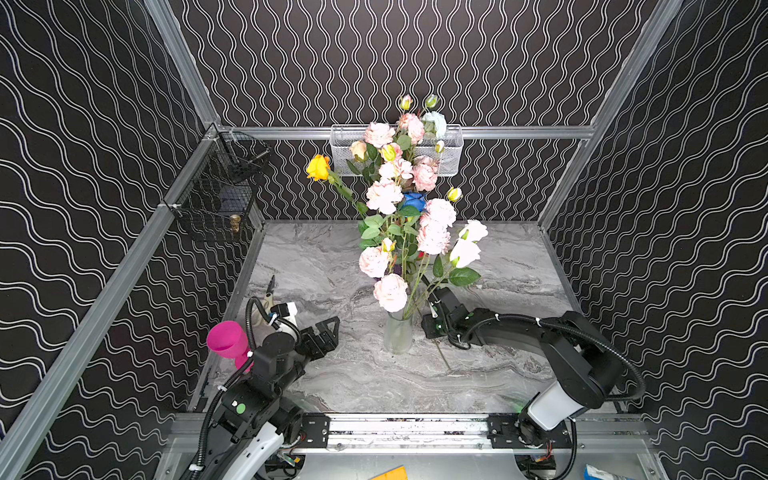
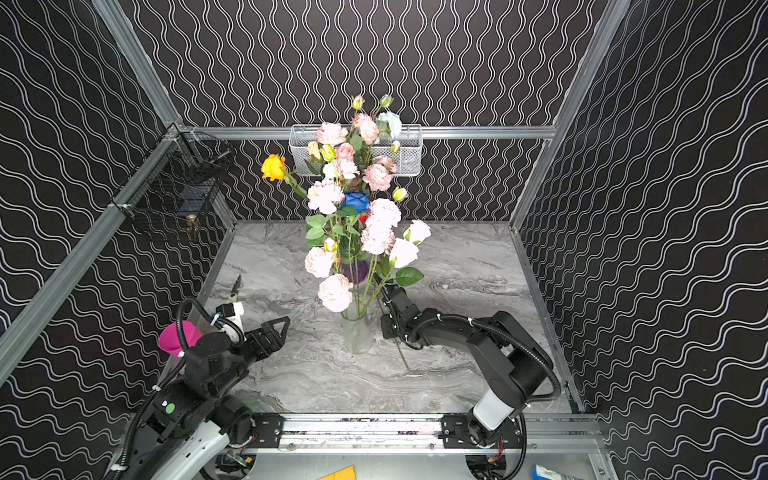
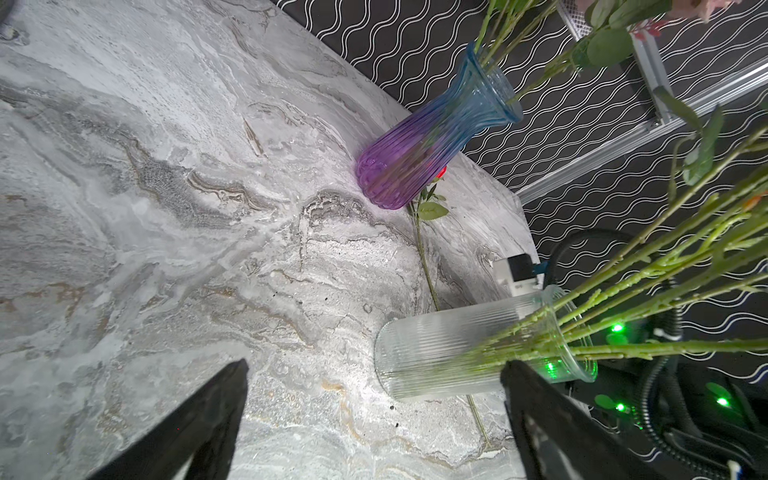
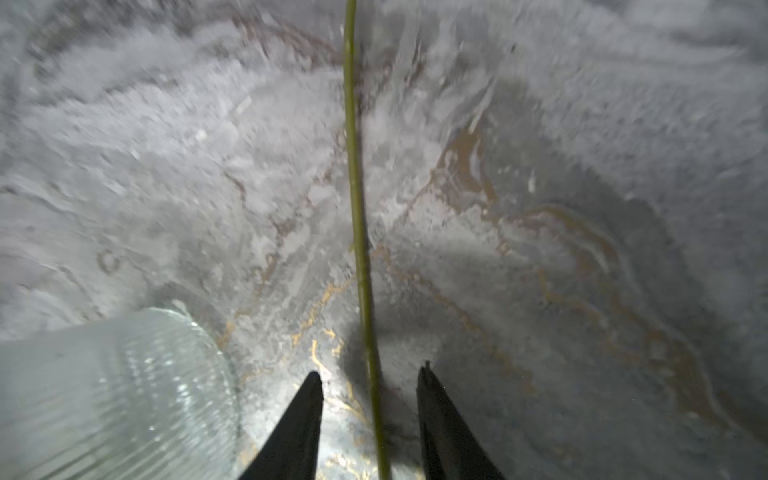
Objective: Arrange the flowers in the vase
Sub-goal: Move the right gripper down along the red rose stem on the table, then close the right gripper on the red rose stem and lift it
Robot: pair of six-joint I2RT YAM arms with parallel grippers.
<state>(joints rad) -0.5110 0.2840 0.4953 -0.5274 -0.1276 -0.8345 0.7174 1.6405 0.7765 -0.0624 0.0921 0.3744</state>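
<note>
Light, whippy and slippery-looking, the loose flower stem [image 4: 356,208] beside the clear vase [image 4: 116,395] lies between the right gripper's [image 4: 369,370] released jaws, wanting a firm pinch.

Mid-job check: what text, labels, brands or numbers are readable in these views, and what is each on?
No text reads clearly in any view.
Blue and white packet, at the bottom edge in both top views: cut off, any print too small to read.
Yellow item, at the bottom edge: no legible marks.
Dark box in the black wire basket: any label is too dark to read.
</note>
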